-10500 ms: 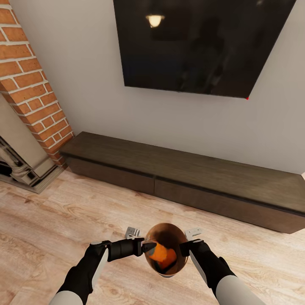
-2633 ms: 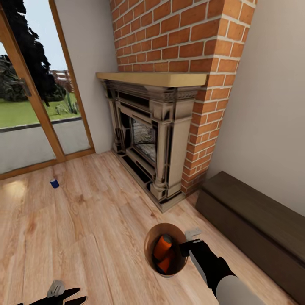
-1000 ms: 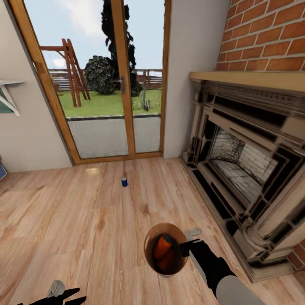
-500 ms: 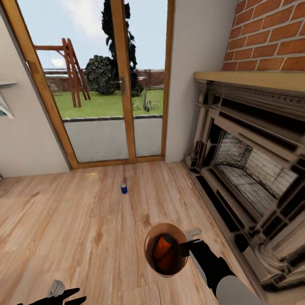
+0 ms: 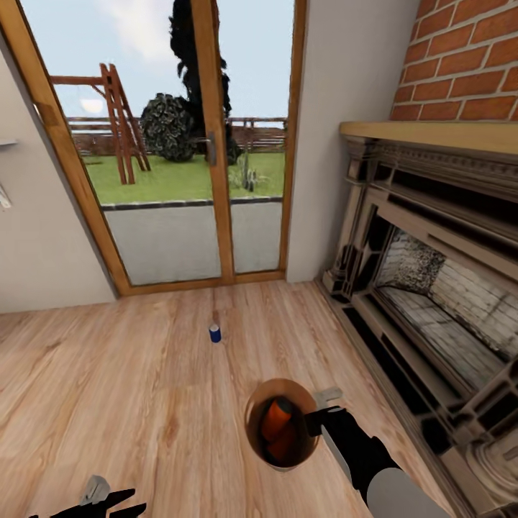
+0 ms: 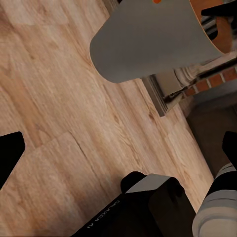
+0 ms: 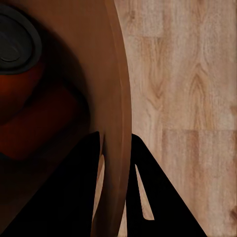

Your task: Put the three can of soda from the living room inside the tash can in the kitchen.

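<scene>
Three soda cans are in sight, and we count two orange and one blue. The two orange cans (image 5: 277, 428) lie tilted one over the other inside the trash can (image 5: 253, 432), a small round tapered bin, plain light grey on its outer wall and glossy copper-brown within. The blue can (image 5: 214, 333) stands upright by itself on the light wood plank floor (image 5: 108, 388), well apart from the bin and short of the wood-framed glass doors (image 5: 194, 144), of which we see two panes with lawn beyond.

Our right claw (image 5: 316, 417) grips the bin's rim: in the right wrist view its two black fingers (image 7: 143, 192) pinch the thin wall between them, one inside and one outside, and the dark round top of an orange can shows just past the rim. The bin hangs above the floor, carried on that one claw.

Our left claw (image 5: 101, 500) sits low at the left edge of the head view, holding nothing. In the left wrist view its two black fingertips stand wide apart at opposite edges, with bare planks between them and the bin's grey wall beyond.

To the right stands one fireplace (image 5: 432, 288), carved pale stone under a wooden mantel, red brick above it.
</scene>
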You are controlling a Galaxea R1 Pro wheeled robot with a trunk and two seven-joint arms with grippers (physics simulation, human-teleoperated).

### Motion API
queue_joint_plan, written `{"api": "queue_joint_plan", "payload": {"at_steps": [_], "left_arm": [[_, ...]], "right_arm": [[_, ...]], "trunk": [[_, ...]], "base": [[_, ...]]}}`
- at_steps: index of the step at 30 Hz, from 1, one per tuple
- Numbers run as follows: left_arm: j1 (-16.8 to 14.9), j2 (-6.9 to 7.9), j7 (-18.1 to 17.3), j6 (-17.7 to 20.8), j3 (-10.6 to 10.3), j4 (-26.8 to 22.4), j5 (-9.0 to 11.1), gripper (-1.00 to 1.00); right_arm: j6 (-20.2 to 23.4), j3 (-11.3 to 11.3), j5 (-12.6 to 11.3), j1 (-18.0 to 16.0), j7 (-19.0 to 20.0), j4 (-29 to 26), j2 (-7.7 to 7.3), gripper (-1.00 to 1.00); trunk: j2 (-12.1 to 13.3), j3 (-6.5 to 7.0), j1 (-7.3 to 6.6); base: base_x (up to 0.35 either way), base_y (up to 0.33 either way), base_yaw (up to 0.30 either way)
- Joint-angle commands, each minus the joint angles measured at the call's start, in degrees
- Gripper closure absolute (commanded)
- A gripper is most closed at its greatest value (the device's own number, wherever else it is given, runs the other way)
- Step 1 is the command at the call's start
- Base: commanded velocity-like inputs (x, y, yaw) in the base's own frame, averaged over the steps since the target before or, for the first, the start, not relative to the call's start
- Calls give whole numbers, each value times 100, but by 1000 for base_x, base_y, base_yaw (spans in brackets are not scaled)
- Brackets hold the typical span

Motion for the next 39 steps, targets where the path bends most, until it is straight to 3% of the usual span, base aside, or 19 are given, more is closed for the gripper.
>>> {"api": "queue_joint_plan", "payload": {"at_steps": [1, 13, 39], "left_arm": [[0, 0, -1, 0, 1, 0, 0, -100], [0, 0, -9, 0, -3, 0, 0, -100], [0, 0, -9, 0, -5, 0, 0, -100]], "right_arm": [[-3, -3, -20, -3, 26, -5, 1, 100], [-3, -3, -36, -3, 27, -5, 1, 100], [-3, -10, -37, -3, 27, -5, 1, 100]], "trunk": [[0, 3, 0], [0, 44, 0], [0, 47, 0]], "base": [[300, 235, -171], [290, 245, -198], [285, 245, -6]]}}
